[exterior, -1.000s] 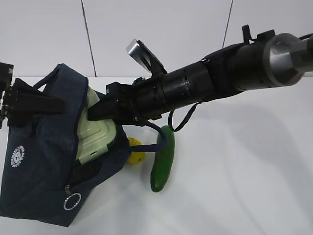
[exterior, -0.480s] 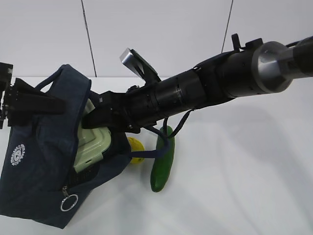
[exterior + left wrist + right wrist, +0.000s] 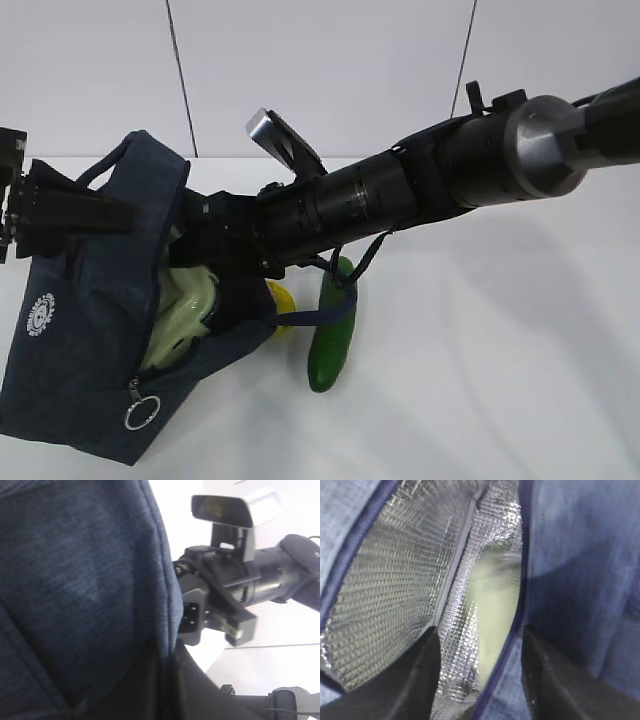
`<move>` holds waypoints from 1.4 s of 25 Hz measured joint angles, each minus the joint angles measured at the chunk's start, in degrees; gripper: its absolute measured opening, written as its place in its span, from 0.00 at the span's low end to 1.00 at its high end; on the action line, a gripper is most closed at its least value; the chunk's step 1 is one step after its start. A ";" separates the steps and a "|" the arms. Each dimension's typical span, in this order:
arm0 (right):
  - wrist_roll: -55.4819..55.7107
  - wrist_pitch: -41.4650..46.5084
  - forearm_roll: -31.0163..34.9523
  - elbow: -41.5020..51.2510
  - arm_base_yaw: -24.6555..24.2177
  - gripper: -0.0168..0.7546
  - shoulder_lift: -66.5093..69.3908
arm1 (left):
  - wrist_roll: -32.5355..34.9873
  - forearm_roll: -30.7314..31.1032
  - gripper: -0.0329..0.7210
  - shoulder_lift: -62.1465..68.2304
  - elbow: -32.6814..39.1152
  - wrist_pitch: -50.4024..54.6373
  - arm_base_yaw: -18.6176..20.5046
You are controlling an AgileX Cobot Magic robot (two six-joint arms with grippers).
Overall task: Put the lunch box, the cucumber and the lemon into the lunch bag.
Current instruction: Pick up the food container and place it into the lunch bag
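From my right wrist camera I see the right gripper [image 3: 480, 675] with its two dark fingers [image 3: 417, 680] standing about half apart, nothing pinched between them that I can make out. Just ahead of the fingertips, between them, is the blue edge of the lunch bag [image 3: 580, 580], and beyond that edge a pale green blur, the lunch box [image 3: 492, 605], lying against the silvery lining [image 3: 385, 590] that spreads off past the left finger.

In the exterior view the right gripper [image 3: 205, 245] is buried in the bag's mouth, so its tips are hidden there. The lunch box [image 3: 185, 305] sits tilted inside the lunch bag [image 3: 85, 350], just below my right fingers, its pale lid showing through the opening. A little behind the right gripper's wrist, outside the bag, the lemon [image 3: 281, 300] rests on the white table [image 3: 500, 380], touching the bag's side. The cucumber [image 3: 332, 330] lies just beyond the lemon, with a blue handle loop draped across it.

Farthest off, the left gripper [image 3: 110, 215] is closed down tight on the bag's upper edge. The zipper's ring pull [image 3: 143, 411] hangs low on the bag, well below those fingers.
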 joint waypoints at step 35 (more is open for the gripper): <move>0.46 20.96 0.89 -0.26 -11.67 0.51 -2.06 | 0.00 1.31 0.06 0.11 0.00 2.57 1.34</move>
